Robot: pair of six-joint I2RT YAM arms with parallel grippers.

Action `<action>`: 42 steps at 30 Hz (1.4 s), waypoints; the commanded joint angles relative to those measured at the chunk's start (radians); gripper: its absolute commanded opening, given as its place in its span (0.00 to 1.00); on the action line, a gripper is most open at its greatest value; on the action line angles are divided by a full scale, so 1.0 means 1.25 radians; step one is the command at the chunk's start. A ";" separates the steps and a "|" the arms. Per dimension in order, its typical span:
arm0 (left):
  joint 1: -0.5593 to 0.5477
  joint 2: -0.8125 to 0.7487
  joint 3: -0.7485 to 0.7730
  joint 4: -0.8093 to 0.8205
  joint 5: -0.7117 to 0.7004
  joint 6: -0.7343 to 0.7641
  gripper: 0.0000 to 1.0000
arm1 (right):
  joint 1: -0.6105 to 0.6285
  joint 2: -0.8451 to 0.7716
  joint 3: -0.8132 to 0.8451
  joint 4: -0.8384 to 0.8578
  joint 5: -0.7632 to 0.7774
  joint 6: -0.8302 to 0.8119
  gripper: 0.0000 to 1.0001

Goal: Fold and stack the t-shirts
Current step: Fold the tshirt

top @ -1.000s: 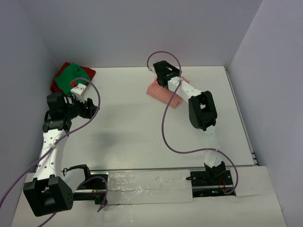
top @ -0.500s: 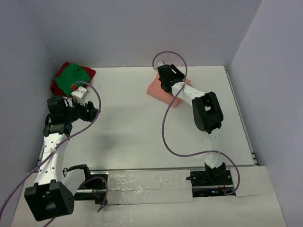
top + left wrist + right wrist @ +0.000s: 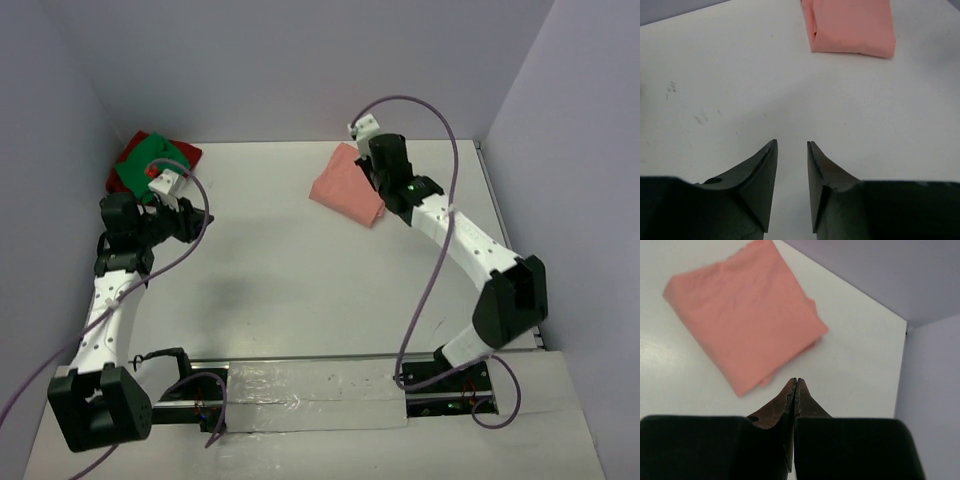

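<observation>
Salmon-pink t-shirt (image 3: 745, 310) lies flat as a neat folded rectangle, just ahead of the right claw (image 3: 795, 381) and off to its left, one corner nearly under the tips. That claw has its fingers pressed together on nothing, hanging above bare table (image 3: 300, 280). Over to the left claw (image 3: 791, 145): fingers a narrow gap apart, empty, with the pink bundle well ahead of it and to its right. Behind that claw and to its side, in the far corner, the green t-shirt (image 3: 150, 160) sits on top of the dark red t-shirt (image 3: 128, 152); whether those two are properly folded is hard to tell from above. By the look of it the folding of the pink one is finished and stacking comes next. To do that well, the right claw should spread its fingers before it goes down, then bite through every layer at the thick folded edge, not at a loose hem. A low, slow carry would keep the fold from dropping open, and a second pinch from the left claw on the opposite edge would help the bundle land square.
</observation>
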 commanded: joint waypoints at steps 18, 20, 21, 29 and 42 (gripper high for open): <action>-0.505 0.941 0.790 0.153 -0.148 -0.154 0.38 | -0.121 -0.579 -0.295 -0.010 -0.058 -0.021 0.78; -0.520 1.008 0.849 0.134 -0.152 -0.159 0.40 | -0.134 -0.616 -0.327 -0.005 -0.092 -0.022 0.86; -0.534 1.026 0.898 0.131 -0.150 -0.161 0.40 | -0.142 -0.625 -0.336 -0.004 -0.104 -0.026 0.87; -0.582 1.159 1.079 0.167 -0.221 -0.189 0.44 | -0.177 -0.615 -0.378 0.010 -0.155 -0.007 0.87; -0.663 1.342 1.379 -0.001 -0.512 -0.121 0.64 | -0.207 -0.634 -0.390 0.012 -0.189 0.005 0.87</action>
